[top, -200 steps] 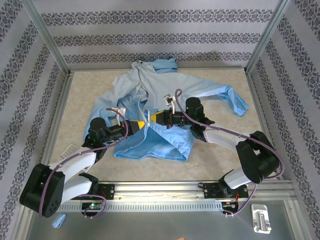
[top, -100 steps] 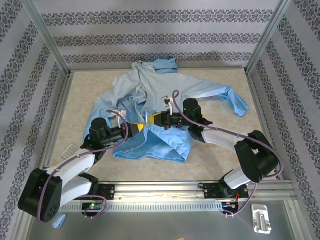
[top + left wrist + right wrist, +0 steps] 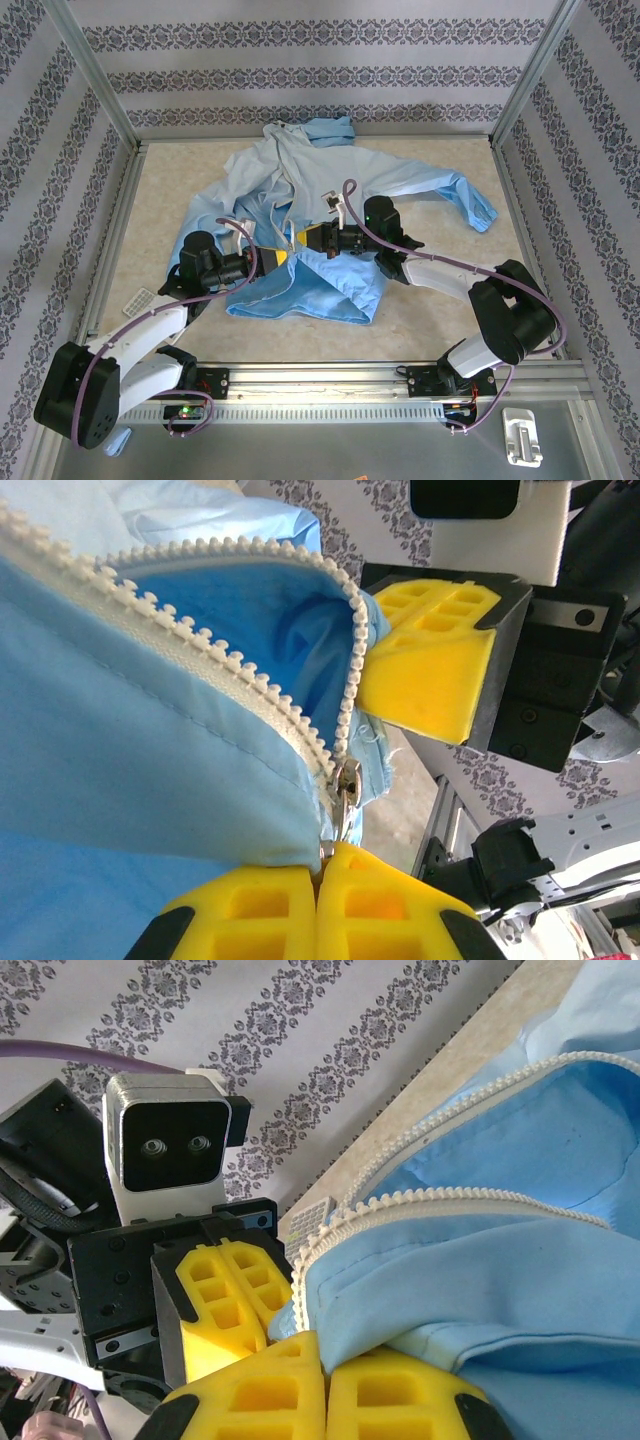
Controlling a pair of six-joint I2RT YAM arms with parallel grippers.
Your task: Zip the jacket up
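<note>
Where the front gapes, left gripper is clenched on the zipper pull of the jacket; right gripper pinches jacket edge beside the zipper teeth.

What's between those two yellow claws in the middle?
A short, bunched stretch of the jacket, with its pale zipper teeth, runs from the left gripper to the right gripper, clearest in the left wrist view.
</note>
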